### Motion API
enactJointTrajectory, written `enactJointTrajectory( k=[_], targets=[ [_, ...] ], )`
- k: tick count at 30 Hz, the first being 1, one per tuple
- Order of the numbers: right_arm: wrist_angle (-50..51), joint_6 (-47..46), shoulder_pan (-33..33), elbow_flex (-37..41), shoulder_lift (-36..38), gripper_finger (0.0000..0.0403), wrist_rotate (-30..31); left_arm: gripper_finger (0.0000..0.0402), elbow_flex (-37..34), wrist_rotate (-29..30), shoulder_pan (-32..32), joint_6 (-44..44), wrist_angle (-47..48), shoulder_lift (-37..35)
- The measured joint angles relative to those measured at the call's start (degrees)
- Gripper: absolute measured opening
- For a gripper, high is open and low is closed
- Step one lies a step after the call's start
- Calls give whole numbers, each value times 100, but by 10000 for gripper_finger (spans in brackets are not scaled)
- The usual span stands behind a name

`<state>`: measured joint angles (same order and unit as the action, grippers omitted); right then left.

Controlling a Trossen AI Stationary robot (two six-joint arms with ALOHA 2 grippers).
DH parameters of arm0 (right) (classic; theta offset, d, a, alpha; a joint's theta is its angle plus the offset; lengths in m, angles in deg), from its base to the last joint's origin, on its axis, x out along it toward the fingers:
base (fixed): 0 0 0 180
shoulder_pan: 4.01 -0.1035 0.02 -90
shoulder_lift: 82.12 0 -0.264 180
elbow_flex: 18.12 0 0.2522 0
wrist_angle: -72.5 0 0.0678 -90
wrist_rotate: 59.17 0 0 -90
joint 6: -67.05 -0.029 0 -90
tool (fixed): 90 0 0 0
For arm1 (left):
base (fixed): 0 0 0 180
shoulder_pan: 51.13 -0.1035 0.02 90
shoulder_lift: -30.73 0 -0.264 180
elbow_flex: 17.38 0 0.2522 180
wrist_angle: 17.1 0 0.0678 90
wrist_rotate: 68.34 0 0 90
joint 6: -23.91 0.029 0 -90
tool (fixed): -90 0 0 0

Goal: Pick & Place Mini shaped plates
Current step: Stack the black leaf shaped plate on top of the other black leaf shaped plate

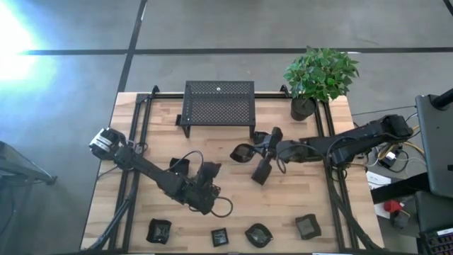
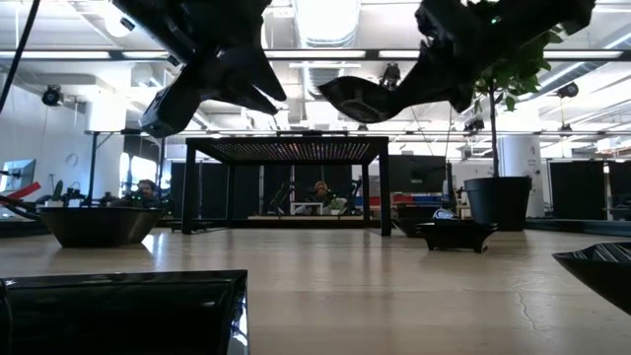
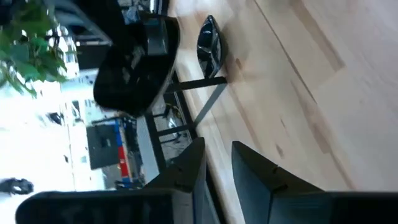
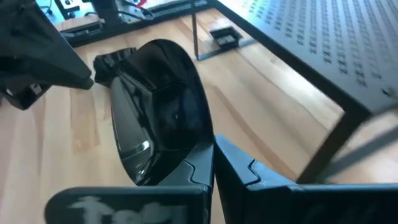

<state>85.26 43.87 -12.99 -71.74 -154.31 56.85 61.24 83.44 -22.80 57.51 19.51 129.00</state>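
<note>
My right gripper [image 1: 256, 151] hangs above the table's middle, shut on a glossy black mini plate [image 4: 163, 106], which also shows high up in the low view [image 2: 360, 97]. My left gripper [image 1: 209, 172] hovers left of it, a little open and empty [image 3: 217, 165]. One mini plate [image 1: 178, 165] lies flat on the wood beside the left arm. Another [image 1: 262, 172] lies below the right gripper [image 3: 208, 40]. Several more rest along the near edge [image 1: 158, 230] [image 1: 219, 237] [image 1: 259, 234] [image 1: 308, 227]. My right gripper pinches the rim [image 4: 198, 155] of the mini plate between its two fingers [image 4: 245, 174]. It comes level from the table's right side. The plate is lifted clear of the table and juts out toward the left beyond the fingers, tipped on its side.
A black perforated metal stand [image 1: 219, 106] sits at the far middle of the table, with a potted plant [image 1: 304, 106] at the far right corner. Black rails [image 1: 141, 142] run along both sides. Bare wood [image 1: 233, 202] shows between the grippers and the near row.
</note>
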Motion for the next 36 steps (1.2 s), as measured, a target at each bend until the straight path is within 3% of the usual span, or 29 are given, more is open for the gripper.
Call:
enactJointTrajectory(
  k=[13, 31, 36],
  targets=[
    [1831, -1689, -17, 0, 866, 8, 120, 78, -36, 193, -344, -1679, -15, -216],
    [2956, -3178, -12, 0, 904, 8, 122, 78, -48, 599, -672, -3506, -28, -832],
    [3015, -3487, -12, 0, 907, 8, 420, 78, -48, 815, -676, -3706, -33, -860]
  ],
)
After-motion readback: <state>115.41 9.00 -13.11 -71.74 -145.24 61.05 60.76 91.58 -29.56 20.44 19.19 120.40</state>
